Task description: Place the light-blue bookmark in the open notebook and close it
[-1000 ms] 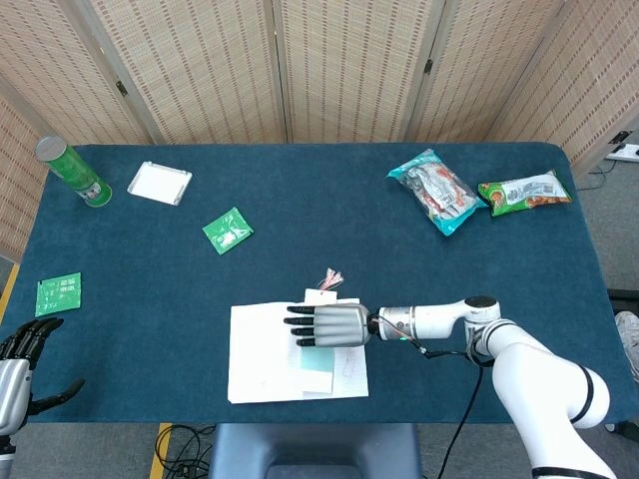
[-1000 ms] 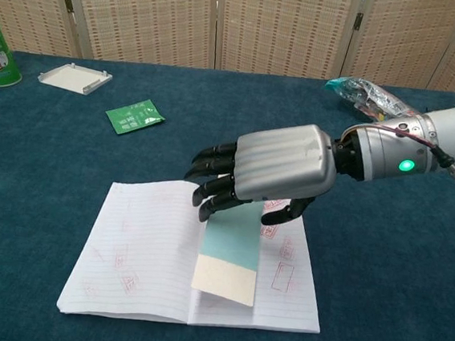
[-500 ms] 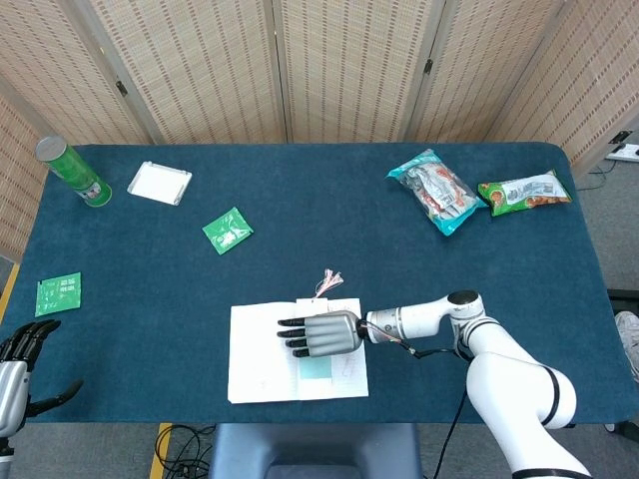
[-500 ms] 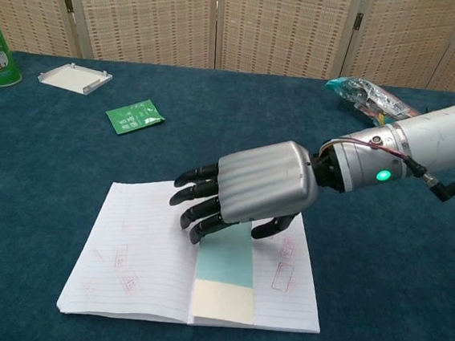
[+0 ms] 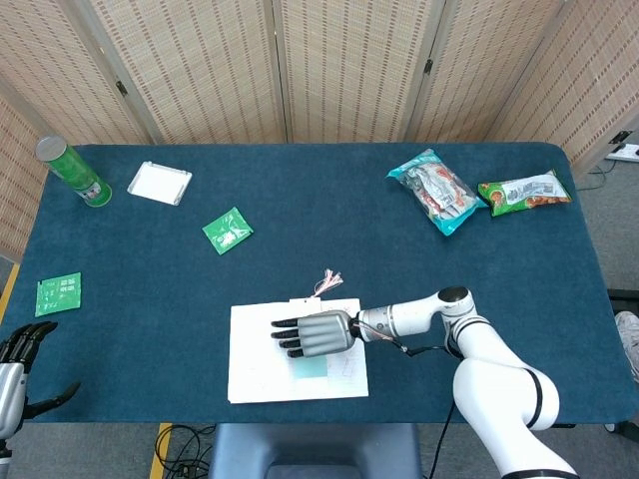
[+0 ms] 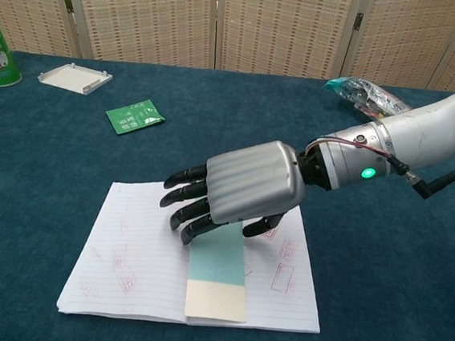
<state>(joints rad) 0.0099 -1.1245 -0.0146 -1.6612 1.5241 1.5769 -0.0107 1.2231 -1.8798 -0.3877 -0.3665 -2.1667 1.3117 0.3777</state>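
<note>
- Bookmark [image 6: 218,270]: light blue with a cream lower end, lies flat along the centre fold of the notebook [image 6: 130,258]; its near end reaches the notebook's front edge, its far end sticks out past the right hand [image 6: 238,189], at the notebook's far edge. In the head view a blue patch [image 5: 312,365] shows beside the hand.
- Notebook open flat on the counter [image 6: 42,169], at the near edge. Lined white pages with small red stamps or scribbles, not readable.
- Right hand palm-down over the notebook's middle, fingers [image 6: 182,202] stretched and slightly apart, pointing to the left page. Cannot tell if the fingertips touch the paper or the bookmark; nothing seen clamped.
- Green light lit on the right wrist [image 6: 367,173].
- A pink tassel [image 5: 329,278] lies on the counter just past the notebook's far edge.
- Left hand [image 5: 22,369] at the lower-left corner of the head view, over the counter edge, fingers apart, holding nothing.
- Green can [image 5: 75,172] at the far-left corner, standing upright; label has print, too small to read.
- White tray [image 5: 159,183] near the can.
- Green packet [image 5: 228,230] mid-left, white print unreadable; second green packet [image 5: 58,294] at the left edge.
- Two snack bags far right: blue-trimmed bag [image 5: 434,191] and green bag [image 5: 524,192], just beside each other; writing illegible.
</note>
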